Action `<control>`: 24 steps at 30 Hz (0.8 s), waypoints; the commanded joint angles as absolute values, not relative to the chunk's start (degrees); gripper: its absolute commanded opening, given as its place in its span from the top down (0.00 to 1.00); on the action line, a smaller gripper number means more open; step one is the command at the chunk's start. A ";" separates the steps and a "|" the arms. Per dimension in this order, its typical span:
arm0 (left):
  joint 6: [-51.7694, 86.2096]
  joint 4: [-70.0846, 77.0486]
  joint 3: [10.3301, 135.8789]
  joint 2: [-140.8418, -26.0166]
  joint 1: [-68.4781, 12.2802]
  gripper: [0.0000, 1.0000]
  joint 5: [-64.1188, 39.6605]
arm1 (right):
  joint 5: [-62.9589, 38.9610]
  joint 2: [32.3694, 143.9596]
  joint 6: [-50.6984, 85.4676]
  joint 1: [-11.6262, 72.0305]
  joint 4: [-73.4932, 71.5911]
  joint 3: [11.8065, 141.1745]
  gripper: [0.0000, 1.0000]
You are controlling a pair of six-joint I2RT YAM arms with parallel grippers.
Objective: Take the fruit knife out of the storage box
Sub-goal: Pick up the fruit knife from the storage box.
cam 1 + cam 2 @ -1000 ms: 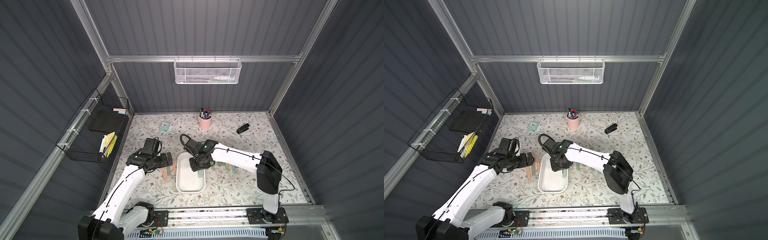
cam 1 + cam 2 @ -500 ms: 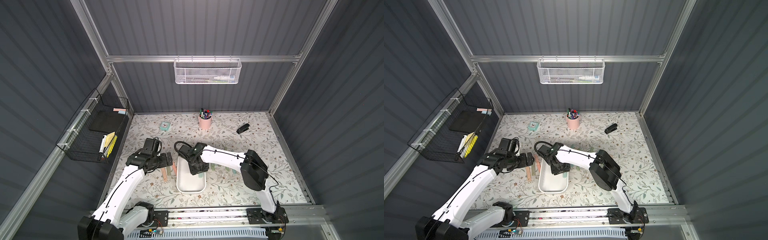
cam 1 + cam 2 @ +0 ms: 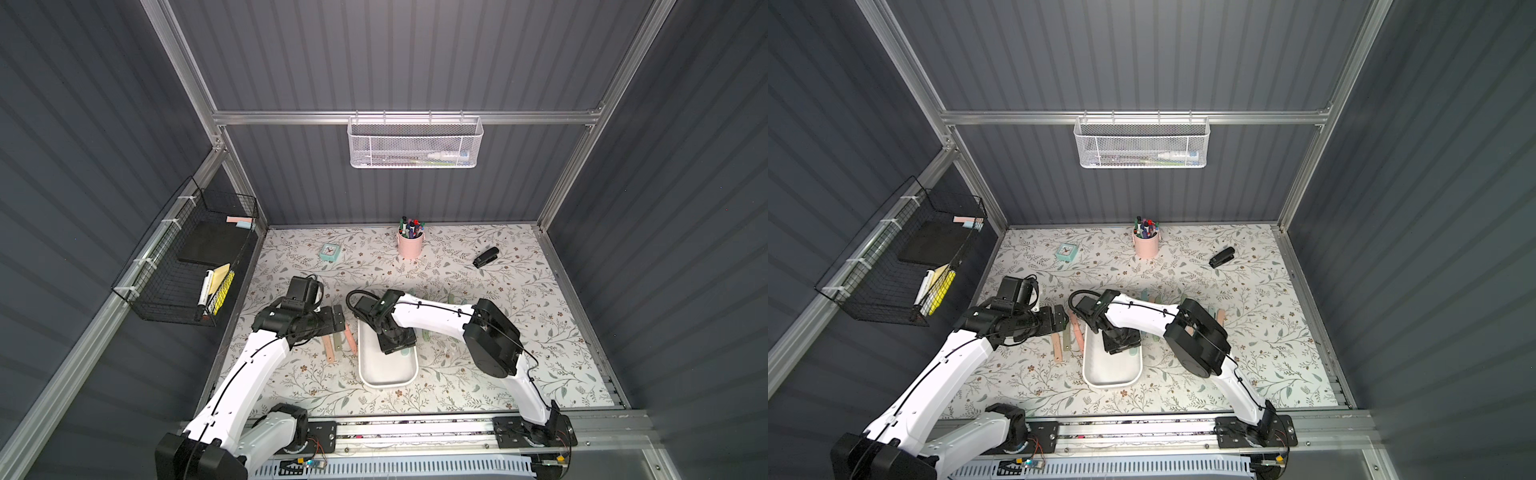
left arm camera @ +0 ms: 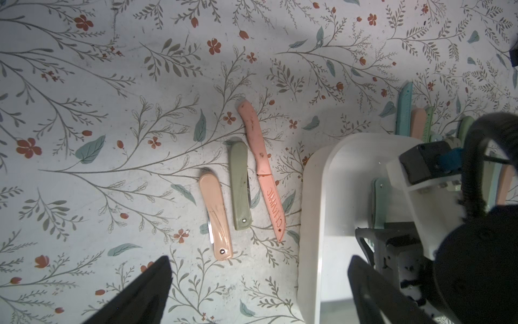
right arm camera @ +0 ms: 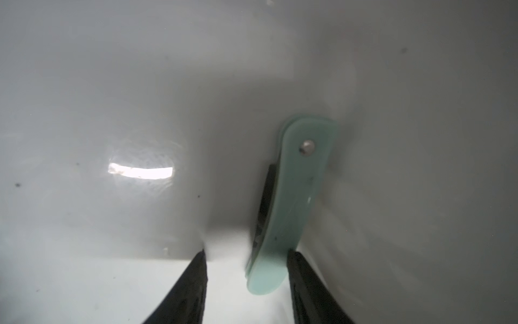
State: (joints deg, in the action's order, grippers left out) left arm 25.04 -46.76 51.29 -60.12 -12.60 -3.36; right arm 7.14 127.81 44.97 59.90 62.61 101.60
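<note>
The white storage box (image 3: 387,382) (image 3: 1111,382) sits on the floral mat near the front. My right gripper (image 3: 397,343) (image 3: 1121,343) reaches down into it. In the right wrist view a mint-green folded fruit knife (image 5: 297,190) lies along the box's wall (image 5: 420,140). My right gripper (image 5: 246,254) stands open around its end, one finger next to the handle and a gap on the other side. The left wrist view shows the same knife (image 4: 379,202) inside the box (image 4: 311,196). My left gripper (image 4: 259,259) (image 3: 338,318) hangs open and empty beside the box's left rim.
A pink folded knife (image 4: 215,213), a green folded knife (image 4: 238,185) and a pink ceramic knife (image 4: 263,168) lie left of the box. More knives (image 3: 451,299) lie to its right. At the back stand a pen cup (image 3: 410,243), a stapler (image 3: 485,257) and a teal clock (image 3: 330,251).
My right gripper has slid a little toward the front inside the box and its jaws have widened slightly; its elbow has swung left. The left arm has not moved.
</note>
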 commanded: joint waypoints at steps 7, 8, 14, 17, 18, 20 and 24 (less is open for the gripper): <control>25.31 -46.80 51.16 -59.07 -12.83 0.01 -2.75 | 0.61 127.56 43.96 59.88 56.00 99.50 0.50; 25.31 -46.85 51.13 -59.06 -12.83 0.01 -2.75 | -0.41 127.24 43.46 59.92 54.80 99.18 0.51; 25.31 -46.84 51.17 -59.21 -12.83 0.01 -2.77 | 2.04 124.76 43.83 60.03 54.71 98.23 0.51; 25.27 -46.68 51.20 -59.24 -12.83 0.01 -2.86 | 6.91 123.25 44.47 59.97 55.38 97.48 0.51; 25.38 -46.60 51.10 -59.28 -12.83 0.01 -2.81 | 8.02 123.15 44.47 59.92 55.52 97.44 0.50; 25.40 -46.58 51.21 -59.39 -12.83 0.01 -2.90 | 9.05 123.30 43.89 59.94 55.51 97.69 0.50; 25.40 -46.62 51.07 -59.29 -12.83 0.01 -2.91 | 9.53 125.33 43.47 59.68 57.02 99.52 0.48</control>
